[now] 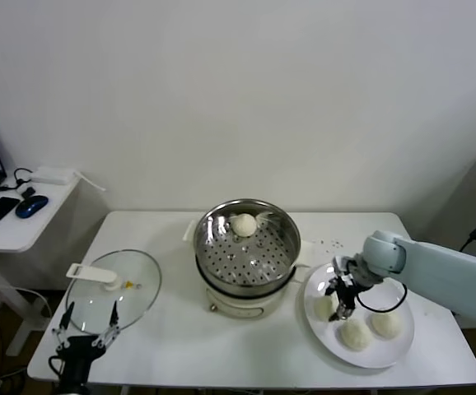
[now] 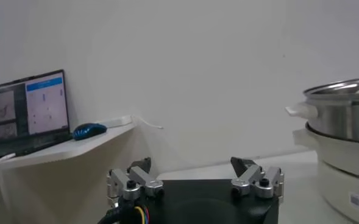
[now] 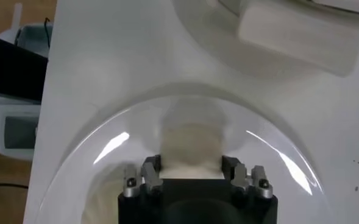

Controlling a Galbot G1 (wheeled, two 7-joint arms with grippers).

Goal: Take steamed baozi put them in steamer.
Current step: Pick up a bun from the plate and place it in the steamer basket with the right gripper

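Head view: right fingers point(image 1: 343, 306) clamp baozi point(image 1: 326, 307) near plate point(image 1: 399, 350) rim; left fingers point(image 1: 86, 323) wide.

Steamer point(image 1: 247, 247) — shiny perforated steel; baozi point(image 1: 244, 224) — matt, smooth dough; plate point(image 1: 394, 350) glossy white; lid point(image 1: 110, 292) clear glass.

A white table point(image 1: 221, 346) carries a shiny steamer point(image 1: 246, 247) at its middle, with one bun point(image 1: 244, 224) lying on the perforated floor at the far side. To the right sits a white plate point(image 1: 390, 350) with three buns: one point(image 1: 324, 307) on its left, one point(image 1: 355, 333) near the front, one point(image 1: 386, 323) to the right. The right gripper point(image 1: 343, 306) reaches down onto the plate, its fingers around the left bun. A glass lid point(image 1: 114, 290) lies on the table's left. The left gripper point(image 1: 87, 322) hangs at the near left edge, fingers spread apart.
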